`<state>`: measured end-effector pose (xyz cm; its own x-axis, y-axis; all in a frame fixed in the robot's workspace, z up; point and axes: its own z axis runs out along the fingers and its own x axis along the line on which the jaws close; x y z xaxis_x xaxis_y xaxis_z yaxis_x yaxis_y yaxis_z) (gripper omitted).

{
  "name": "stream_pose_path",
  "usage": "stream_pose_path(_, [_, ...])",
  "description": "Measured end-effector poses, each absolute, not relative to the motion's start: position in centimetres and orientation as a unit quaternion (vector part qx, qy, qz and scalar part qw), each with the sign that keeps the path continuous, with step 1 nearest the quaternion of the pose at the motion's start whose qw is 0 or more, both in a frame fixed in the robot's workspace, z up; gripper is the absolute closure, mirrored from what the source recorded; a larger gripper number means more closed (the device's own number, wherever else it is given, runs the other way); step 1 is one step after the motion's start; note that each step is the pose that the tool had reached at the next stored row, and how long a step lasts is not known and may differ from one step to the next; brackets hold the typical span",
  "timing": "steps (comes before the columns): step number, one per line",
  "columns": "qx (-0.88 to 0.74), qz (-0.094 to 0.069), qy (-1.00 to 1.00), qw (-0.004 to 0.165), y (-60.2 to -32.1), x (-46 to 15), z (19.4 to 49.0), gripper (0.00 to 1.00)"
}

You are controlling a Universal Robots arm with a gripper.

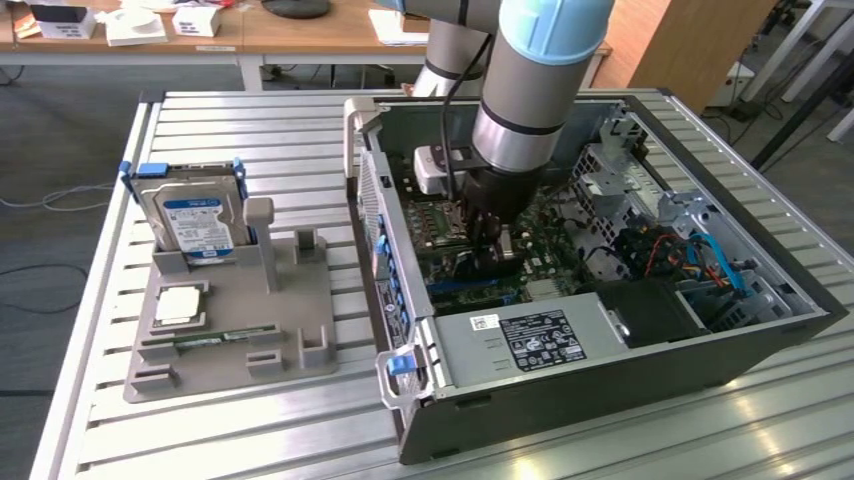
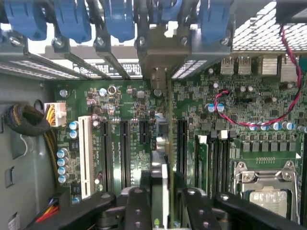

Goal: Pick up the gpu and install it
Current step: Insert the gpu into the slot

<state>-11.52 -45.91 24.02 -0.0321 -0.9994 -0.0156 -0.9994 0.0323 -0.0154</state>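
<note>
My gripper (image 1: 491, 240) reaches down into the open computer case (image 1: 627, 390), over the motherboard (image 1: 541, 262). In the wrist view my gripper (image 2: 160, 199) is shut on the gpu (image 2: 161, 165), which I see edge-on between the two black fingers (image 2: 136, 208). The card stands upright over the motherboard (image 2: 120, 105), in line with a black expansion slot (image 2: 181, 143). Its metal bracket end (image 2: 158, 52) meets the rear slot openings under the blue clips (image 2: 117, 19). In the exterior view the gpu (image 1: 470, 268) is a dark shape below the fingers. Whether it sits fully in the slot I cannot tell.
A grey holder (image 1: 227, 375) on the slatted table at the exterior view's left carries a hard drive (image 1: 194, 222), a CPU (image 1: 178, 305) and a memory stick (image 1: 207, 340). Inside the case are a power supply (image 1: 527, 340), a CPU socket (image 2: 266, 189) and cables (image 1: 707, 265).
</note>
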Motion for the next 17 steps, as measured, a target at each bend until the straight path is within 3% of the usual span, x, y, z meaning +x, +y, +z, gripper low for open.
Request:
stream_pose_path(1, [-0.696,0.0,0.718,0.011,-45.9,-11.5,24.0,0.66])
stream_pose_path(17, [-0.696,0.0,0.718,0.01,-45.9,-11.5,25.9,0.66])
